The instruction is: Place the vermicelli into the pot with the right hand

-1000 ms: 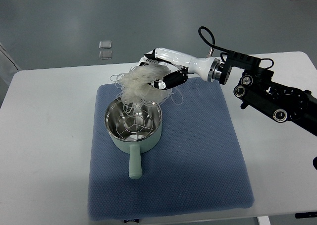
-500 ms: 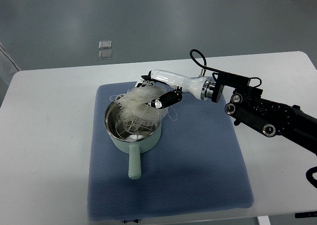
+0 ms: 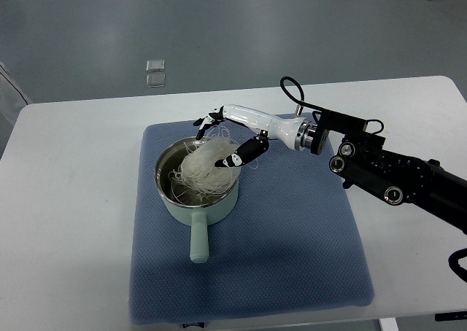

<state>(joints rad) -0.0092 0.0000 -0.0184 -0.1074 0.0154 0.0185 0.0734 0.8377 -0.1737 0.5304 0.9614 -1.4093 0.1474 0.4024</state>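
White table [image 3: 73, 200] with a blue mat [image 3: 292, 236] on it. The pot [image 3: 195, 192] sits on the mat's left half, handle pointing straight toward the near edge. Right hand [image 3: 222, 138] is over the far rim, fingers spread wide, holding nothing. The noodles [image 3: 203, 167] are now a heap inside the pot. Half a second ago they were still held in the right hand.

The pot [image 3: 195, 191] stands on the mat [image 3: 292, 243], toward its left rear part, handle toward the near edge; the mat lies on the table [image 3: 66, 222]; the vermicelli [image 3: 203, 168] lies in the pot, some strands over its rim; the right hand [image 3: 226, 138] is over the pot's rear right rim, its arm to the pot's right.
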